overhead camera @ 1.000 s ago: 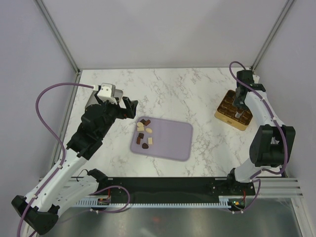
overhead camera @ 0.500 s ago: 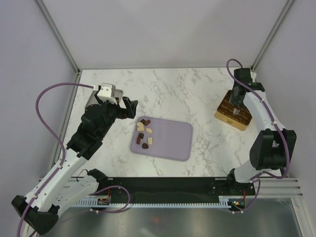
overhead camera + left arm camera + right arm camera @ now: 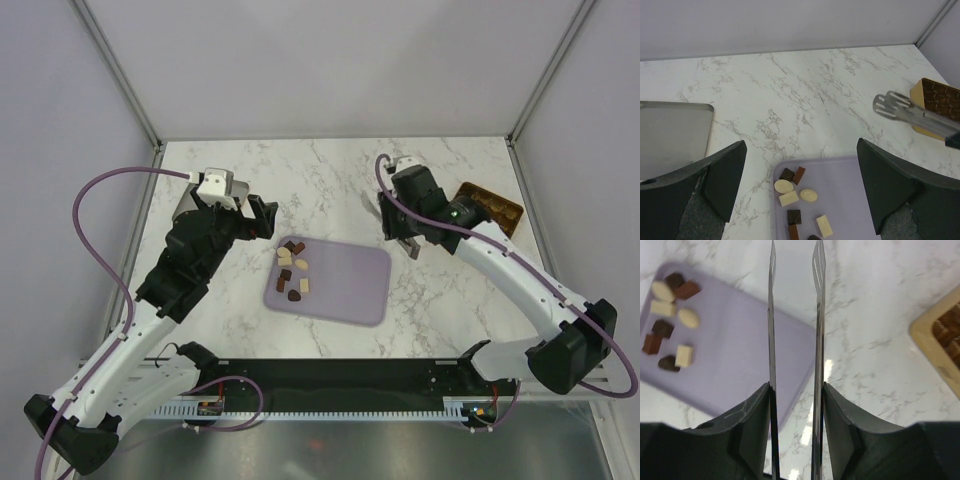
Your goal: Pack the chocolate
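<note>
The chocolate pieces (image 3: 784, 186), dark brown, mid brown and cream-white, are lying clustered at the left end of the lilac tray (image 3: 350, 282) on the marble table (image 3: 330, 180). The left gripper (image 3: 266, 218) is hovering just left of the tray's far left corner, its fingers spreading wide with nothing between them. The right gripper (image 3: 795, 405) is clamping metal tongs (image 3: 772, 340) and hanging by the tray's far right corner, the tong blades standing apart. The gold box (image 3: 488, 205) is sitting at the far right.
</note>
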